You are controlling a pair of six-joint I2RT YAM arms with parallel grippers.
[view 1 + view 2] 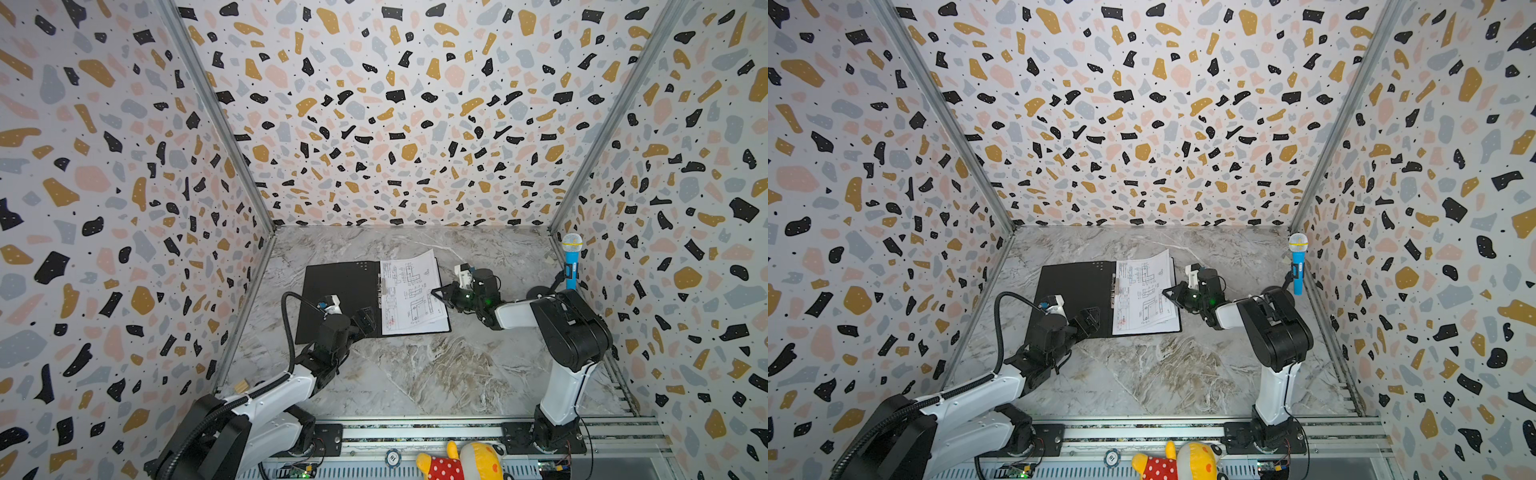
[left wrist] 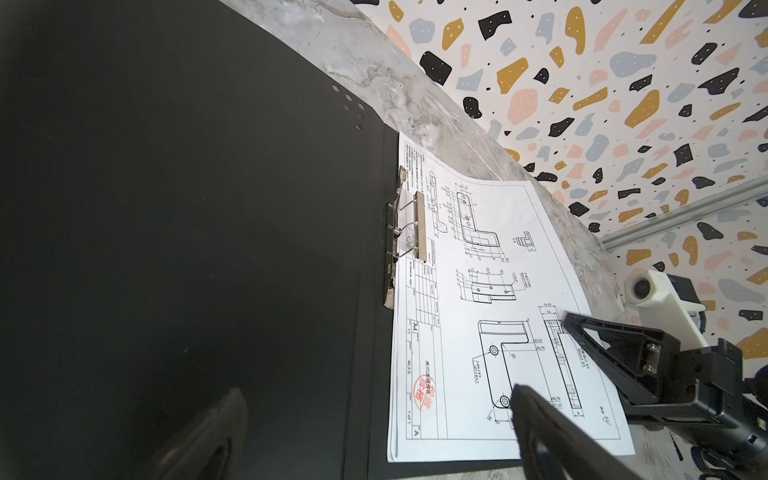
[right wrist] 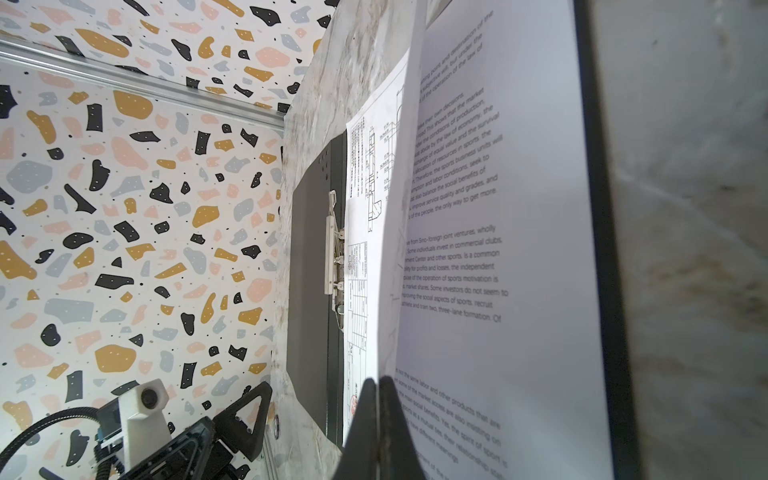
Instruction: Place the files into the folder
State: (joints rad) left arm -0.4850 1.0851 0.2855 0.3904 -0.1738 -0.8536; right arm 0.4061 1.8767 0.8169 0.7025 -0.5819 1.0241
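While the folder (image 1: 332,286) is lying open, black side up, on the table (image 1: 415,374), the files (image 1: 405,322) are sitting stacked on its right half in both top views. The drawing sheet (image 1: 415,282) is lying on top, skewed past the far edge. Right gripper (image 1: 436,291) is reaching over the stack's outer edge with jaws closed. Left gripper (image 1: 365,320) is hovering spread wide at the folder's near edge by the spine, gripping nothing; probably waiting to steady the cover

Left wrist: spine clip (image 2: 419,226) is overlapping the drawing's inner margin, but I'm not seeing whether it's clamping. Left fingers (image 2: 552,436) are gaping either side of the spine

Right wrist: closed tips are pinching the drawing sheet's outer edge and holding it raised, exposing a text sheet (image 3: 478,249) underneath; looks like it's being squared up
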